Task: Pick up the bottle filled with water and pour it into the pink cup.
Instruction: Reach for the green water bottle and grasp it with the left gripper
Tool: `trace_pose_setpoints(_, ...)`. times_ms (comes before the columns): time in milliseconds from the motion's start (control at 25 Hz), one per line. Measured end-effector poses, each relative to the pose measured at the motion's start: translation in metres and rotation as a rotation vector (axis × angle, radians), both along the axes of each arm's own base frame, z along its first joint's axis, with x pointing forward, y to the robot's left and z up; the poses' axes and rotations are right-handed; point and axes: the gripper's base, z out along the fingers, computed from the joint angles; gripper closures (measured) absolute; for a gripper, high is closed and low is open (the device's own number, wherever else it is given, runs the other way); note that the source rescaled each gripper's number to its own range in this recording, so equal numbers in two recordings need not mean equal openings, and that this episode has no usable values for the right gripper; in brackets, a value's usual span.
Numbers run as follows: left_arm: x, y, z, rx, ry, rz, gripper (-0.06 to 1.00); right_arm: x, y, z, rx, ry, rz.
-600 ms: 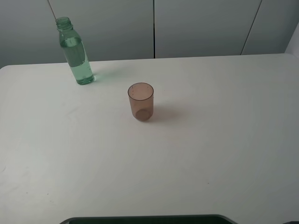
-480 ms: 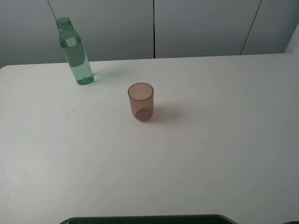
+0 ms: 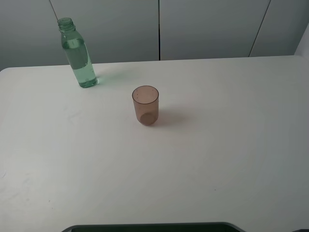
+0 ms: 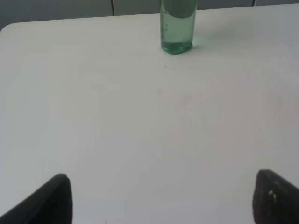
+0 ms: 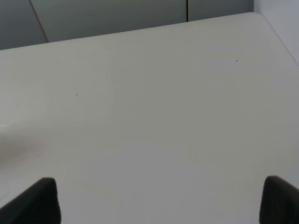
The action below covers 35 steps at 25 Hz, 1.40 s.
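The green-tinted bottle [image 3: 77, 54] stands upright and uncapped at the table's far left, holding water; its lower part also shows in the left wrist view [image 4: 177, 25]. The pink cup [image 3: 146, 105] stands upright near the table's middle, apart from the bottle. My left gripper [image 4: 161, 200] is open and empty, well short of the bottle; only its two dark fingertips [image 4: 53, 198] show. My right gripper [image 5: 161, 200] is open and empty over bare table on the right side. Neither gripper shows in the exterior high view.
The white table [image 3: 217, 145] ends at a grey panelled wall [image 3: 207, 26] behind. A dark edge [image 3: 149, 227] lies along the table's near side. The table's right edge [image 5: 280, 39] shows in the right wrist view.
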Motion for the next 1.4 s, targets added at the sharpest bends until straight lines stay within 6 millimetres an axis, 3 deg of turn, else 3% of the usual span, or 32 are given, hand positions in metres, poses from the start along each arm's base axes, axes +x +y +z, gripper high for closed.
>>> trace_pose_setpoints(360,-0.001,-0.003,0.002,-0.053,-0.005,-0.011,-0.06,0.0,0.0,0.0,0.0,0.0,0.0)
trace_pose_setpoints(560,-0.003,-0.002,0.018,-0.06,-0.086,-0.01,-0.06,0.0,0.0,0.0,0.0,0.0,0.0)
trace_pose_setpoints(680,0.007,-0.003,0.03,-0.052,-0.148,-0.009,-0.06,0.0,0.0,0.0,0.0,0.0,0.0)
trace_pose_setpoints(1080,0.072,-0.01,0.066,-0.028,-0.395,0.011,-0.06,0.0,0.0,0.0,0.0,0.0,0.0)
trace_pose_setpoints(1400,0.147,-0.022,0.074,-0.046,-0.537,0.012,-0.06,0.0,0.0,0.0,0.0,0.0,0.0)
